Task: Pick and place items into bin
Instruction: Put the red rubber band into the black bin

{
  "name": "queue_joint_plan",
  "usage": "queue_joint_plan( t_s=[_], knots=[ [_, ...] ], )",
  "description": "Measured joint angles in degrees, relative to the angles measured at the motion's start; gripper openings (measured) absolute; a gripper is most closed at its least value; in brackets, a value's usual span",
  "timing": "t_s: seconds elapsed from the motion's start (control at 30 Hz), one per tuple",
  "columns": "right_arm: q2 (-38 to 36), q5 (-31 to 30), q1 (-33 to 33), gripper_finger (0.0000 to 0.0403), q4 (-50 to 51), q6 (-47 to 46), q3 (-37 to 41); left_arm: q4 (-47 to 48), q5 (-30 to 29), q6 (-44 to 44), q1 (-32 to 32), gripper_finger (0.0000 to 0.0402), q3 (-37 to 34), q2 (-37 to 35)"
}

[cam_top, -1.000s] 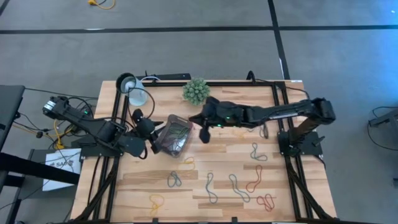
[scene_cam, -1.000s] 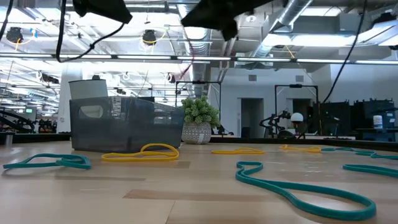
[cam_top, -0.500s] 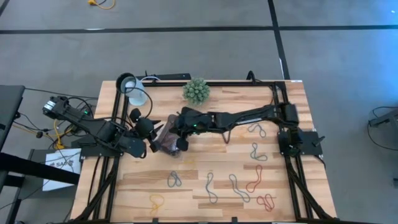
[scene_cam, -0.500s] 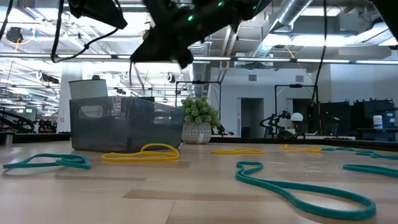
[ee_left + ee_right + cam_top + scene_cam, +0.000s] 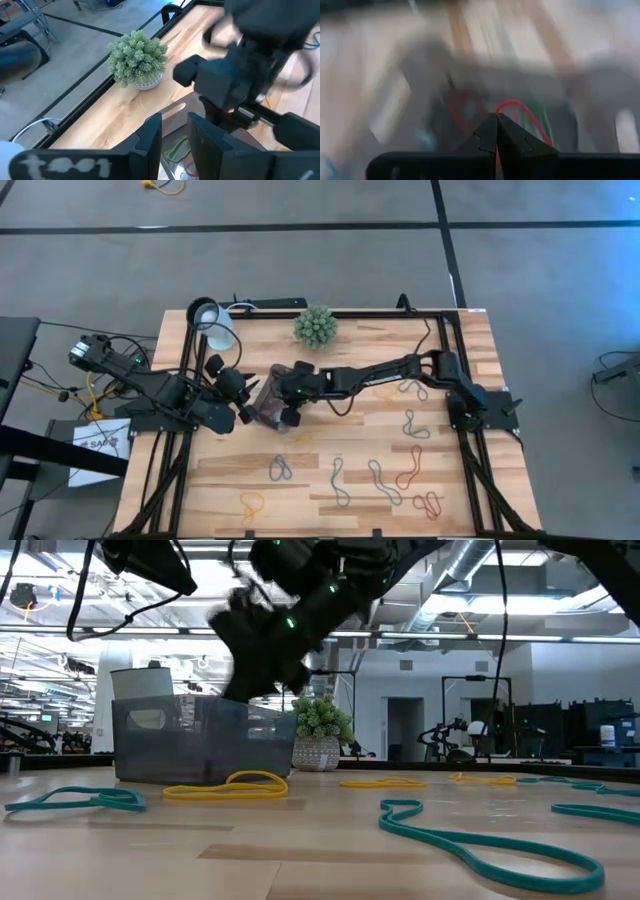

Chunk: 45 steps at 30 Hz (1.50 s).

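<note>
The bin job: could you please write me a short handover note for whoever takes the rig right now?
Right gripper: shut, over the bin. A red band shows at its tips; whether it is held is unclear.
Left gripper: at the bin's left edge.
Done: some bands in the bin.
Left: several loose bands, grey, red and yellow, on the table.

The bin (image 5: 268,406) is crowded: the left gripper (image 5: 243,387) hovers above its left wall and the right gripper (image 5: 291,392) hangs right over its opening, blocking access from above. Behind the bin stand a plant (image 5: 315,327) and a lamp (image 5: 214,325). A yellow band lies just in front of the bin, before the other scattered bands (image 5: 375,478).
</note>
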State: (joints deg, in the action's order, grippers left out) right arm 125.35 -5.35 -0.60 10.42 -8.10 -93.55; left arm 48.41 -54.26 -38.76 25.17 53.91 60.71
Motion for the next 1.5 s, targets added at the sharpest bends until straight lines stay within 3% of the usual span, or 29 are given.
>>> queue_joint_plan(
  t_s=[0.4,0.63,1.07,1.27,1.5],
  knots=[
    [0.6,1.1,0.3,0.0034,4.3,0.0,-0.2,0.2,0.0,-0.1,0.0,0.0083,0.0,0.0],
    [0.6,6.5,0.7,0.0047,5.0,0.0,-0.2,0.2,0.0,-0.4,0.0,0.0083,0.0,0.0],
    [0.6,6.8,0.7,0.0066,3.6,2.3,-3.4,0.2,-0.1,-1.0,0.0,0.0083,0.0,0.0],
    [-0.4,7.0,-0.5,0.0066,13.9,5.5,-11.6,1.0,-0.1,-1.1,0.0,0.0083,0.0,0.0],
    [-2.6,6.3,-2.5,0.0066,35.7,7.2,-19.6,5.9,-0.5,-6.6,0.0,0.0083,0.0,0.0]
  ],
)
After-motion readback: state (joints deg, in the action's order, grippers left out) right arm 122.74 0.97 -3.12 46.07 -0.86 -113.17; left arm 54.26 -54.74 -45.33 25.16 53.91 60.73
